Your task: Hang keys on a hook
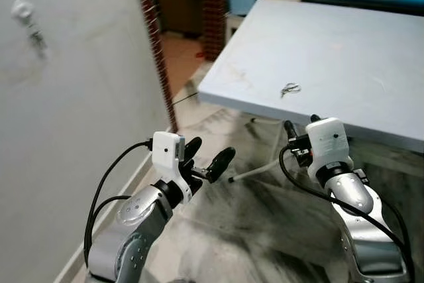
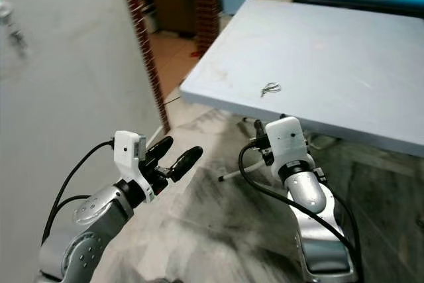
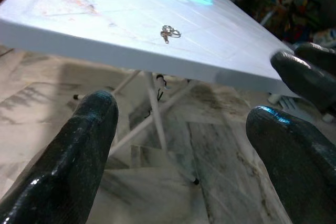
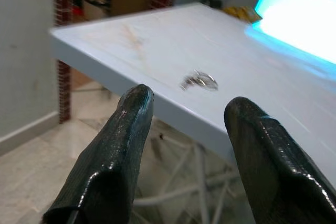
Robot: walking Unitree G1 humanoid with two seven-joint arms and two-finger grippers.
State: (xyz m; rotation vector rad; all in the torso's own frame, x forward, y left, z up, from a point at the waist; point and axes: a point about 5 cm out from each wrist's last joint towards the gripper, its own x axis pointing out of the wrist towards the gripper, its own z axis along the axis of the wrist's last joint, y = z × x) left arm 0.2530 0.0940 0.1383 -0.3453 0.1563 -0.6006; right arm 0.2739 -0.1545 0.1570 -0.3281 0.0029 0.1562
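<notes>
Two open tools (image 1: 211,157) (image 4: 191,145), keys (image 1: 289,89) on table (image 1: 344,51)

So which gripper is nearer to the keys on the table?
The right gripper. It sits just in front of the table edge, pointing at the keys. The left gripper hangs nearer the wall.

A pale blue table (image 1: 344,44) stands on marbled floor (image 1: 252,223) beside a brick pillar (image 1: 154,38).

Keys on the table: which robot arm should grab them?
Probably the right. The right end effector is open, just in front of the table edge, pointing at the keys. The left end effector is open too, but farther off, toward the wall.
</notes>
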